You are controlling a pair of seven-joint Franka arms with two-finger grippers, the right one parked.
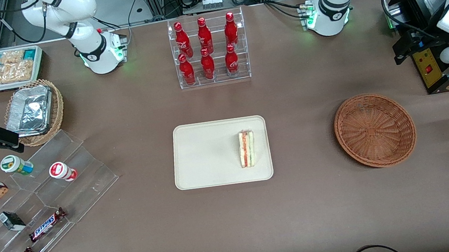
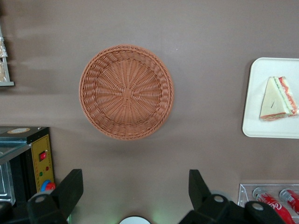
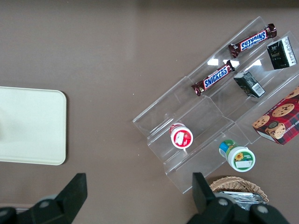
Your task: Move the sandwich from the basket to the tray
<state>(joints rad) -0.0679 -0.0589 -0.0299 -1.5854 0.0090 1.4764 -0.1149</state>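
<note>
Sandwich (image 1: 247, 148) on tray (image 1: 207, 163) near the rim facing emptied basket (image 1: 375, 129); claw (image 2: 133, 191) released, high above table; slight risk only of toppling the wedge if revisited.

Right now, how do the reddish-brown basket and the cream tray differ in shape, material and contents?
The basket is round, woven reddish-brown wicker, and holds nothing; the tray is a flat, smooth cream rectangle with rounded corners and carries the sandwich, lying near its edge toward the basket. The basket has raised sloping walls, the tray only a low rim. Both rest on the brown table, apart from each other. The pincer hangs open above the table beside the basket.
</note>
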